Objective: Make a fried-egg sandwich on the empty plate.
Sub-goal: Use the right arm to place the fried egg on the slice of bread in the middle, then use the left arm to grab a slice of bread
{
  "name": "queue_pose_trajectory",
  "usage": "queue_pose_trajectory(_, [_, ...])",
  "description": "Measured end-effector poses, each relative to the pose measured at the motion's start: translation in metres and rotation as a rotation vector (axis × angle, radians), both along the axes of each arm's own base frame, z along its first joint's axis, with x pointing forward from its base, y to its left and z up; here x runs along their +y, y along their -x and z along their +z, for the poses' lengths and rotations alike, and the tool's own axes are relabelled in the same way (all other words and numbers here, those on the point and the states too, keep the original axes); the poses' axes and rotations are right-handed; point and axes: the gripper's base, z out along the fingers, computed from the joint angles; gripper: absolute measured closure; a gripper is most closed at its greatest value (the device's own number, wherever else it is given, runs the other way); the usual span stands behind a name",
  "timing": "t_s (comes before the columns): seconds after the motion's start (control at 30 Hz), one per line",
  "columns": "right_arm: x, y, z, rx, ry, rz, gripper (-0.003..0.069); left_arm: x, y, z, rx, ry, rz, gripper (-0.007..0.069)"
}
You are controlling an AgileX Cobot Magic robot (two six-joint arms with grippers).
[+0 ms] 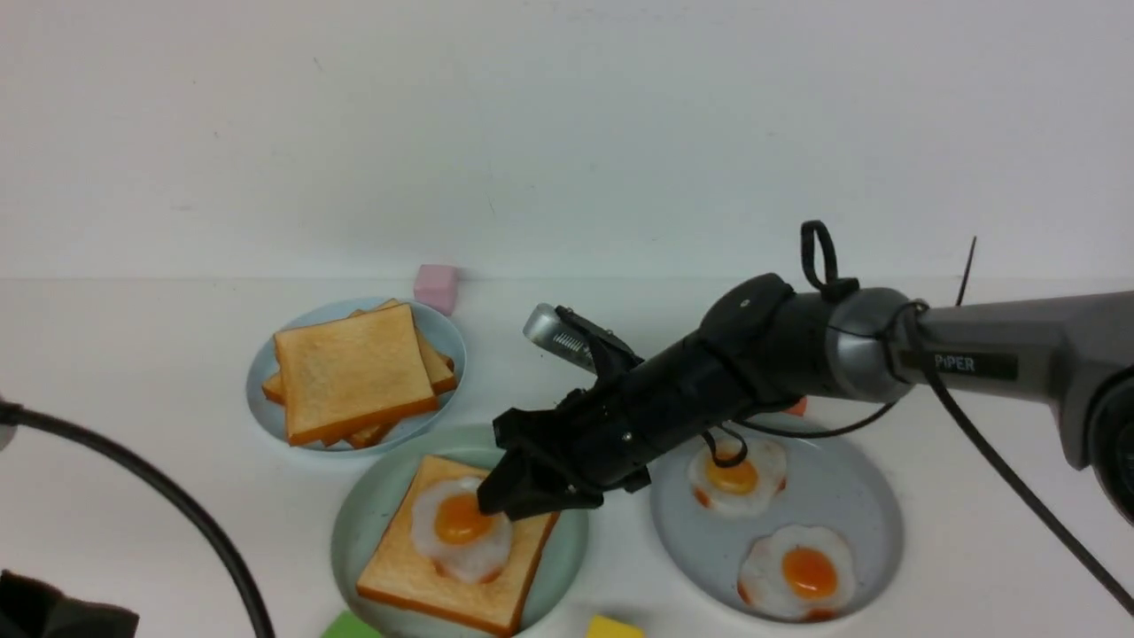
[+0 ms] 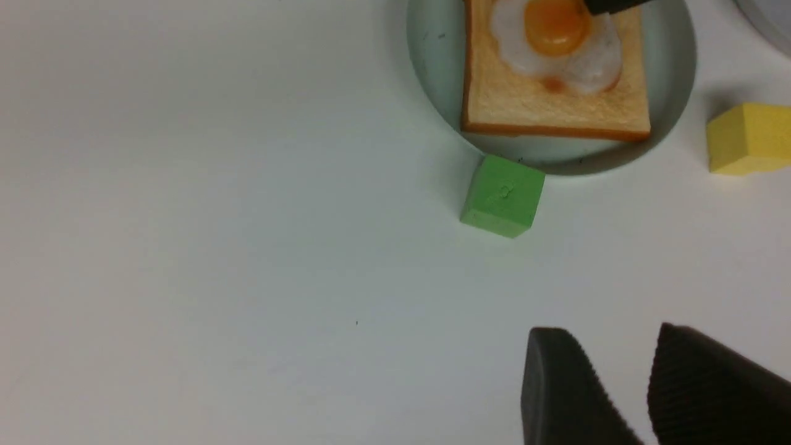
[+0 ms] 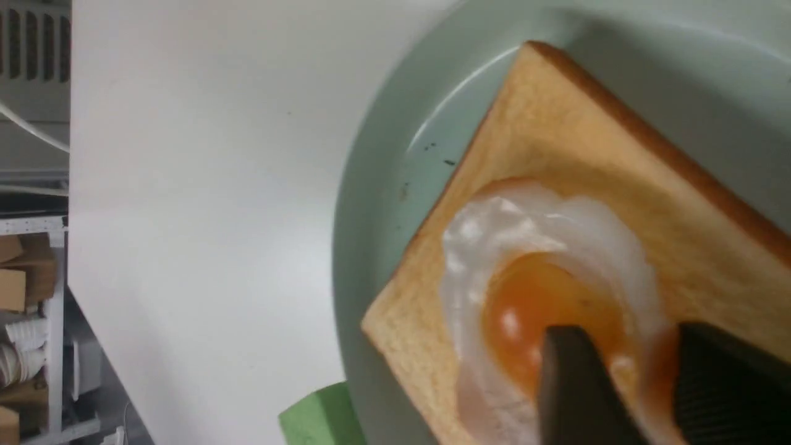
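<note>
Mint-green plate: fried egg seated on toast. Right gripper parted over yolk; needed straight lift, no dragging. Left gripper parted too.

The place read as a robotics lab, not a kitchen. A bare white bench ran to a blank white wall. The fried egg on its toast had the glossy, moulded look of replica food. Foam blocks lay about: a pink block at one o'clock of the toast stack, and a green block and a yellow block nearer. An arm lettered "PiPER" reached across. Past the bench edge stood shelving with cardboard boxes and stacked cups.
</note>
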Motion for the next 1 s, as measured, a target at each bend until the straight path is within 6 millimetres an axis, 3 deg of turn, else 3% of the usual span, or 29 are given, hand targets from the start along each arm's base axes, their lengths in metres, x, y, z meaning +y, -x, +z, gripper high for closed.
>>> queue_pose_trajectory(0.13, [-0.001, 0.001, 0.011, -0.025, -0.002, 0.019, 0.0224, 0.001, 0.000, 0.000, 0.010, 0.009, 0.022, 0.0387])
queue_pose_trajectory(0.17, [-0.003, 0.004, 0.025, -0.067, 0.009, 0.046, 0.0166, 0.001, -0.002, 0.000, 0.006, 0.033, 0.060, 0.0387])
queue_pose_trajectory(0.23, [-0.004, 0.006, 0.036, -0.092, 0.014, 0.063, 0.0141, 0.000, -0.004, 0.001, 0.000, 0.050, 0.086, 0.0387])
queue_pose_trajectory(0.3, [-0.011, 0.014, 0.069, -0.167, 0.041, 0.111, 0.0096, -0.001, -0.014, 0.000, -0.019, 0.068, 0.152, 0.0387])
queue_pose_trajectory(0.33, [-0.012, 0.016, 0.076, -0.179, 0.039, 0.112, 0.0094, -0.001, -0.016, 0.000, -0.027, 0.064, 0.156, 0.0387])
queue_pose_trajectory(0.43, [-0.032, 0.042, 0.141, -0.304, 0.120, 0.161, 0.0075, -0.004, -0.036, -0.007, -0.016, 0.003, 0.224, 0.0387])
queue_pose_trajectory(0.47, [-0.033, 0.044, 0.145, -0.300, 0.126, 0.159, 0.0074, -0.004, -0.039, -0.008, -0.014, -0.011, 0.230, 0.0387])
queue_pose_trajectory(0.57, [-0.052, 0.081, 0.196, -0.397, 0.258, 0.165, 0.0073, -0.013, -0.064, -0.014, 0.025, -0.060, 0.255, 0.0386])
queue_pose_trajectory(0.67, [-0.066, 0.116, 0.219, -0.457, 0.371, 0.146, 0.0073, -0.025, -0.089, -0.015, 0.044, -0.083, 0.251, 0.0386])
queue_pose_trajectory(0.8, [-0.077, 0.151, 0.217, -0.458, 0.464, 0.138, 0.0073, -0.026, -0.122, -0.011, 0.073, -0.059, 0.294, 0.0386])
queue_pose_trajectory(1.0, [-0.081, 0.192, 0.190, -0.417, 0.491, 0.203, 0.0073, 0.005, -0.166, -0.019, 0.167, 0.100, 0.392, 0.0386])
